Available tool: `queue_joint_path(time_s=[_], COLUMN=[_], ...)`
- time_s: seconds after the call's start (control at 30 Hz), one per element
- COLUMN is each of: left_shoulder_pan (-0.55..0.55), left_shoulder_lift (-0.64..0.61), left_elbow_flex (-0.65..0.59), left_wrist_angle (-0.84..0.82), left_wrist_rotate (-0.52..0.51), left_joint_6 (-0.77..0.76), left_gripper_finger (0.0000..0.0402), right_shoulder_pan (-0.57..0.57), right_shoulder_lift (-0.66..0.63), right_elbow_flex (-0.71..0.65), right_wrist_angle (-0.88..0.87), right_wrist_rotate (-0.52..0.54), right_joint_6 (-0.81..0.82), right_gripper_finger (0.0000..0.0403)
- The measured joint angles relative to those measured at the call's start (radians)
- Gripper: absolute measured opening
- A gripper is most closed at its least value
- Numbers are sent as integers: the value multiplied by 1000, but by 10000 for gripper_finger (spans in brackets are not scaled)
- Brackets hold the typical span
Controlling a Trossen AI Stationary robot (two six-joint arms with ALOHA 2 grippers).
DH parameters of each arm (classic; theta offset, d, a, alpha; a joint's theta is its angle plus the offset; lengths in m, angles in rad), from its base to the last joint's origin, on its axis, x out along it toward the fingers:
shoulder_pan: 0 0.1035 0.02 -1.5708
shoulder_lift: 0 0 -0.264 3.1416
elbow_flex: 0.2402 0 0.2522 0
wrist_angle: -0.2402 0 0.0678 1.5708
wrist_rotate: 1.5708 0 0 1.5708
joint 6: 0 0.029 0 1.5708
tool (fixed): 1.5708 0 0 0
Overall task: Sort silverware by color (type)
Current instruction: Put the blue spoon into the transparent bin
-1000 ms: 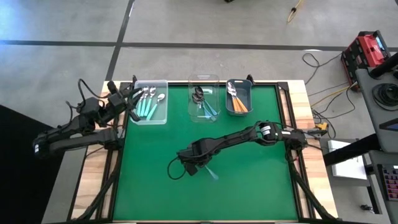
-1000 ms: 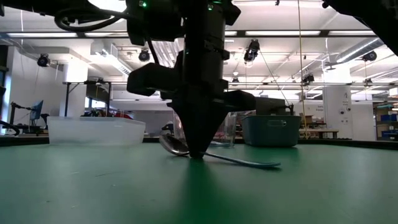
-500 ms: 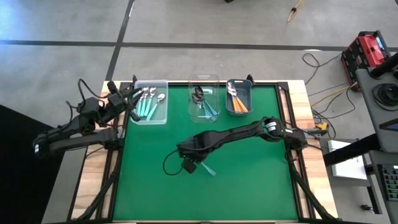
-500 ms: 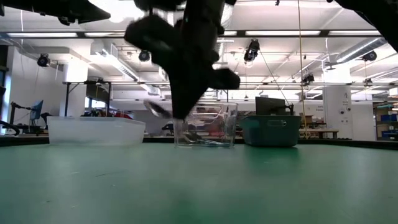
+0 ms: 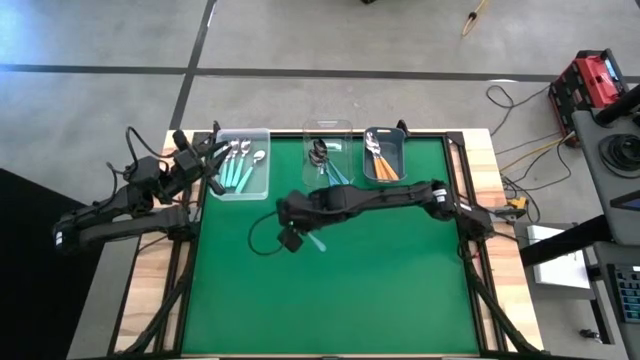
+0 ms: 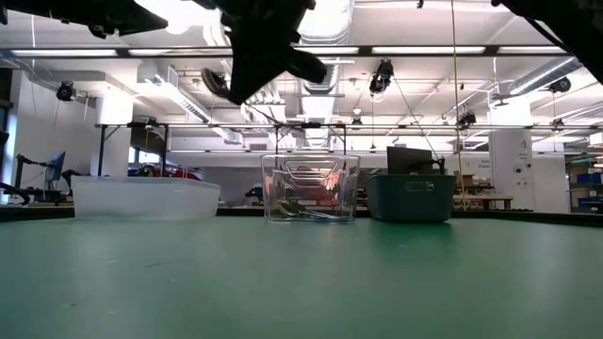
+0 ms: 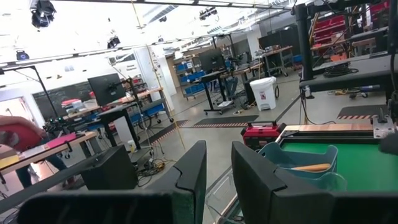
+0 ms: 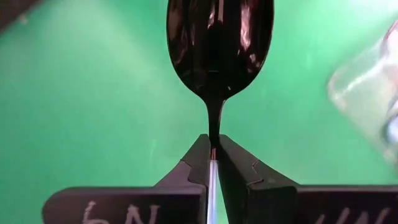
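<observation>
My right gripper (image 5: 296, 234) hangs above the green table's middle left, shut on a spoon. The spoon has a dark bowl (image 8: 219, 43) and a pale blue handle (image 5: 317, 241). In the low view its bowl (image 6: 216, 83) shows high above the mat. My left gripper (image 7: 217, 177) waits open beside the table's far left corner, touching nothing. Three bins stand along the far edge. A clear one (image 5: 243, 166) holds mint-handled spoons, a clear one (image 5: 328, 160) blue-handled spoons, and a grey-blue one (image 5: 383, 156) orange-handled spoons. My right gripper pinches the spoon's thin neck (image 8: 213, 138) between its two fingertips, where the dark stem meets the pale handle. The bowl sticks out ahead of the fingertips and the handle runs back between the fingers. The fingers slant down toward the table's left. The spoon is lifted clear.
The green mat (image 5: 400, 290) lies bare in front of the bins. A black cable loop (image 5: 262, 240) hangs from my right arm. In the low view the middle clear bin (image 6: 310, 188) and the grey-blue bin (image 6: 410, 198) stand behind the lifted spoon.
My right gripper has risen from the mat and gone toward the far left, tipping from pointing straight down to slanting. The spoon, which lay under its fingertips on the table, has come up with it and now hangs clear.
</observation>
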Motion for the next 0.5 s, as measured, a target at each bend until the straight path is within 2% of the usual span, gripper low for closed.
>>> queue_joint_path(time_s=[0.23, 0.5], left_shoulder_pan=[0, -1], left_shoulder_lift=[0, 1], left_elbow_flex=[0, 0], left_wrist_angle=[3, 13], left_wrist_rotate=[0, 0], left_joint_6=[0, 0], left_gripper_finger=[58, 58], right_shoulder_pan=[-92, -236], right_shoulder_lift=[-7, -20], right_elbow_flex=[61, 62], right_wrist_angle=[34, 90], right_wrist_rotate=[70, 76], right_joint_6=[-162, -292], right_gripper_finger=[10, 11])
